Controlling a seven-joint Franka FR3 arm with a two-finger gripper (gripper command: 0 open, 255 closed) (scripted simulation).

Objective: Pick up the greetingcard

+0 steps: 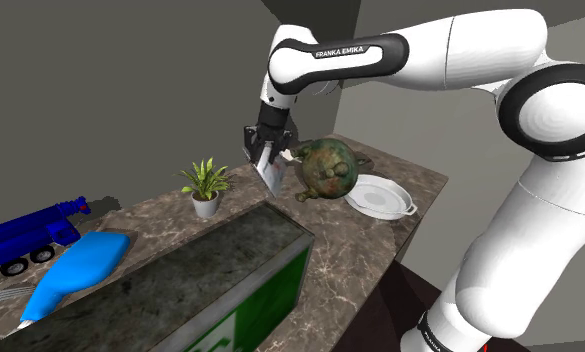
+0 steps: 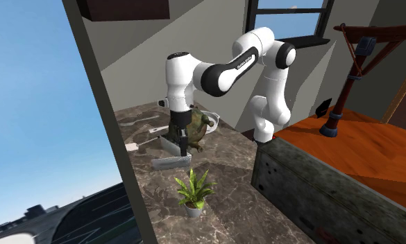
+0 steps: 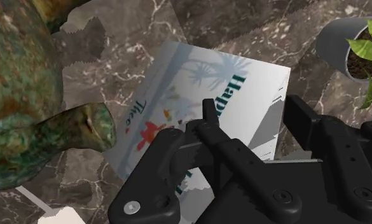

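Observation:
The greeting card (image 3: 197, 89) is white, with teal lettering and a small red and green picture. It stands half open on the brown marble counter (image 3: 241, 32). My black gripper (image 3: 251, 111) reaches down onto it, one finger on the printed face and the other behind the shaded panel, not yet closed on it. From the shoulder camera, the gripper (image 1: 270, 160) is at the tilted card (image 1: 274, 178) just left of a green-bronze turtle figure (image 1: 326, 170). In the second exterior view, the card (image 2: 171, 158) has its lower flap at the counter under the gripper (image 2: 177, 142).
The turtle figure (image 3: 25, 95) sits close beside the card. A potted plant (image 1: 206, 188) stands on the card's other side. A white dish (image 1: 380, 196), a blue toy truck (image 1: 25, 240), a blue object (image 1: 75, 270) and a dark box with a green face (image 1: 230, 290) share the counter (image 1: 380, 240).

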